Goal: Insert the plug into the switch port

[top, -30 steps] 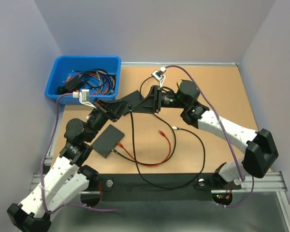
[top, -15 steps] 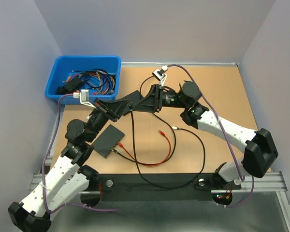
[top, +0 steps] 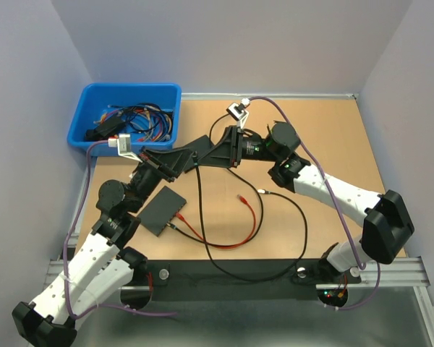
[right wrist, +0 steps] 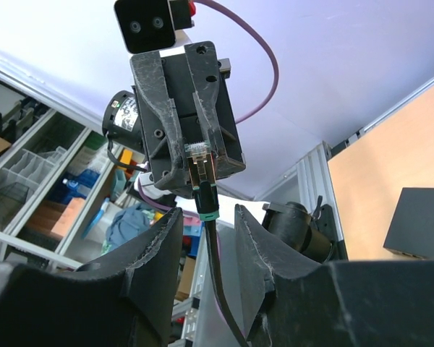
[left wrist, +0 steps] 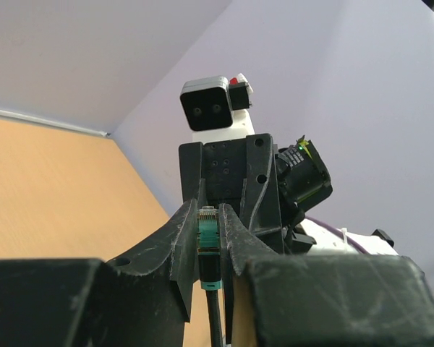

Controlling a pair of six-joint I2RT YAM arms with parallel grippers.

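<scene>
My left gripper (left wrist: 208,210) is shut on the green-and-black plug (left wrist: 207,235), held tip-up above the table's middle, with its black cable (left wrist: 215,311) hanging down. The right gripper (right wrist: 208,213) faces it nose to nose. Its fingers straddle that cable (right wrist: 215,275) just below the plug (right wrist: 200,165), with a gap on both sides. From above, the left gripper (top: 195,150) and the right gripper (top: 207,160) meet over the table. The switch (top: 163,210), a flat black box, lies below the left arm and shows at the edge of the right wrist view (right wrist: 419,220).
A red cable (top: 231,228) runs from the switch across the table, its loose end (top: 240,196) near the centre. The black cable (top: 275,260) loops wide toward the near rail. A blue bin (top: 94,97) of cables sits at the back left.
The right gripper's jaws have narrowed around the black cable, and the right arm has shifted slightly. The left gripper has kept still with the plug.
</scene>
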